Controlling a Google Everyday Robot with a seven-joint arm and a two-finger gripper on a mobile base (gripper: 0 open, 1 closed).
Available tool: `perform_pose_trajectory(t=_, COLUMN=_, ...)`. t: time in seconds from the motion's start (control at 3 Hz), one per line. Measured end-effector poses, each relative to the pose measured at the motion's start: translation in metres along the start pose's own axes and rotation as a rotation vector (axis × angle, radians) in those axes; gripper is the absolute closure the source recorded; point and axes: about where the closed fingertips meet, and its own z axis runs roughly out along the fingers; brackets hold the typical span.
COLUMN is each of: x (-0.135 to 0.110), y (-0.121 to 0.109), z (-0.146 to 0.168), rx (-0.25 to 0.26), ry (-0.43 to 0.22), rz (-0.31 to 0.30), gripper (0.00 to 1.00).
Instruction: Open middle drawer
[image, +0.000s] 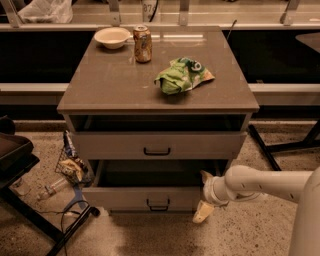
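Note:
The middle drawer (120, 198) is the lower of the two fronts I can see, a low grey-beige front with a small dark bar handle (158, 204). It stands pulled out, with a dark opening above it. My gripper (204, 195) is at the right end of that front, on a white arm coming in from the right. Its pale fingers (202, 213) are spread one above the other, open, with the drawer's right corner beside them. A taller-fronted drawer (110, 145) with the same kind of handle sits above, slightly out.
On the cabinet top (110, 85) lie a green snack bag (182, 75), a soda can (142, 44) and a white bowl (112, 37). Wrappers and a bottle (70, 167) litter the floor at left, beside a dark chair base (30, 210). A table leg (262, 147) stands at right.

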Motion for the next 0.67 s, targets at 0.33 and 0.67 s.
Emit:
perform_pose_trajectory(t=0.33, x=0.0000, y=0.0000, z=0.0000, rx=0.000, ry=0.000, rz=0.000, gripper=0.00)
perform_pose_trajectory(t=0.67, x=-0.0005, y=0.0008, z=0.0010, rx=-0.002, ry=-0.001, rz=0.000, gripper=0.10)
